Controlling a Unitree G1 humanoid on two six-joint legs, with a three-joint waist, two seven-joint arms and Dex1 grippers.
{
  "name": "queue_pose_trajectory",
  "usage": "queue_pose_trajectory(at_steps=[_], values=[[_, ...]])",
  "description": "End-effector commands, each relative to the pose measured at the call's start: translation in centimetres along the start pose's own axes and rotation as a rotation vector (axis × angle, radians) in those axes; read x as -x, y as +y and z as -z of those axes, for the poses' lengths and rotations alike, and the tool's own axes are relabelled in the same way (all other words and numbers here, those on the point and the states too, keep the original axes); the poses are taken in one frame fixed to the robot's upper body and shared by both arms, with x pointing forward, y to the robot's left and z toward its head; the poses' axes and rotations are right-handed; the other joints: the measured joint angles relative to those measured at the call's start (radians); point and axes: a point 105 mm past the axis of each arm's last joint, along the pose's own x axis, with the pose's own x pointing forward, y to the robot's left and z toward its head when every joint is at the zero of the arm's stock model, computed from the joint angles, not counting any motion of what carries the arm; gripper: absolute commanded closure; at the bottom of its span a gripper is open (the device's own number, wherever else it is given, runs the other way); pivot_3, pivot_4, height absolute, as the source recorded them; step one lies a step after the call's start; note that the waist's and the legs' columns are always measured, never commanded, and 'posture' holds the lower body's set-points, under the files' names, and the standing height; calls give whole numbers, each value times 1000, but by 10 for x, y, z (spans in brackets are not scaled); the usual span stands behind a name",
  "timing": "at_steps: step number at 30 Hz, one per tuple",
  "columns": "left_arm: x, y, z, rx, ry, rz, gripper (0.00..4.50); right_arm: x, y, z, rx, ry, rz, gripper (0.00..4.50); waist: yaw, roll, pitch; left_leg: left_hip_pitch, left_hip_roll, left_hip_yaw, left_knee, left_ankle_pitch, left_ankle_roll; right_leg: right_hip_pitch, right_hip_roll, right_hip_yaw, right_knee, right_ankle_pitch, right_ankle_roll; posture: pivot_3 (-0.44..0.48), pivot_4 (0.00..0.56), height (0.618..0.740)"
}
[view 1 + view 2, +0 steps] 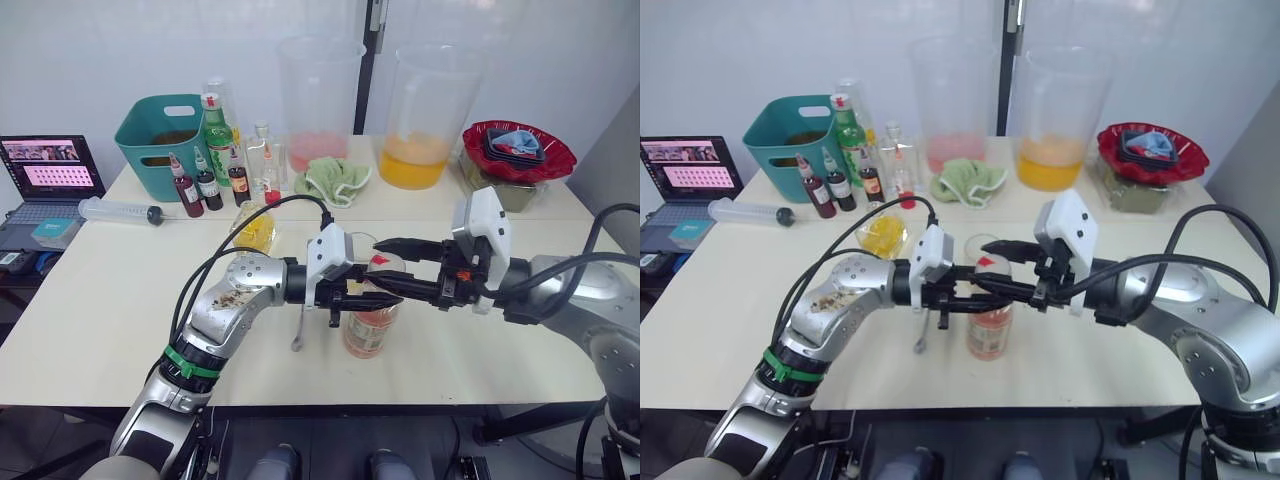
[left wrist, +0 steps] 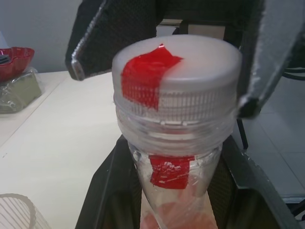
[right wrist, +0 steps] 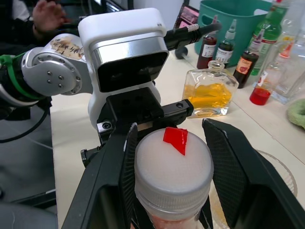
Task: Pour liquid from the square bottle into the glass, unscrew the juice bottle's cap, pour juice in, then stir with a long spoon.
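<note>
You are at the uncapping step, and most of the job is still ahead of you. Starting at the left side of the worktop's middle, the square bottle stands upright with yellow liquid in it, back from the near edge; whether its share has already gone into the glass I cannot tell. Just right of it, towards the near edge, the long spoon lies flat on the worktop, untouched, so stirring is not yet done. Your left gripper reaches in from the left and pinches the neck of the juice bottle, which stands upright near the middle of the near edge with pink liquid filling most of its body. The juice bottle's cap is still seated on the threads, red mark up. The glass sits just behind the bottle, and I cannot read its contents clearly. From the right, your right gripper has just closed on the cap, one finger against each side of it. Judging from this, unscrewing, pouring juice and stirring all remain.
</note>
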Motion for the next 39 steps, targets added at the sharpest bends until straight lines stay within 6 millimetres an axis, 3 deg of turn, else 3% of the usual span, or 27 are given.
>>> queue_pose_trajectory(at_steps=[1, 7, 14, 16, 21, 22, 33, 39], values=[[8, 1, 26, 42, 121, -37, 3131, -5, 7, 5, 61, 31, -255, 2832, -5, 0, 0, 1, 0, 0, 0, 0, 0, 0, 0, 0, 0, 0, 0, 0, 150, 740], [12, 2, 26, 41, 132, -50, 3131, 0, -6, 4, 175, 65, -483, 2832, -13, 0, 0, 2, 1, 0, -2, 0, 0, 0, 1, 0, 0, 0, 0, 0, 150, 740], [11, -1, 21, 45, 128, -65, 3131, -1, -17, -1, 147, 79, -536, 2832, -11, 0, 0, 2, 0, -1, -3, -1, 1, 0, 0, 0, 0, 0, 0, 0, 150, 740], [10, -1, 20, 46, 127, -68, 3131, -1, -17, -4, 131, 68, -536, 1792, -11, 0, 0, 2, 0, -1, -3, -1, 1, -1, 0, 0, 0, 0, 0, 0, 150, 740], [10, -2, 21, 52, 125, -66, 3131, 1, -17, -13, 131, 41, -515, 128, -10, 0, 0, 0, 0, -1, -3, -1, 1, -3, 0, 0, 1, 0, -1, 0, 150, 740], [9, -2, 21, 53, 124, -65, 3131, 2, -17, -14, 138, 35, -507, 31, -10, 0, 0, 0, 0, -1, -3, -1, 1, -3, 0, 0, 1, 0, -1, 0, 150, 740], [5, -2, 18, 58, 115, -47, 3131, 23, -18, -30, 133, -5, -338, 31, -5, 0, 0, 0, 0, -1, -3, -1, 0, -3, 0, 0, 1, 0, -1, 0, 150, 740], [4, -2, 17, 55, 112, -39, 3131, 23, -15, -27, 69, 53, -192, 31, -2, 0, 0, -1, 0, -1, -3, -1, 1, -3, 0, 0, 0, 0, -1, 0, 150, 740]])
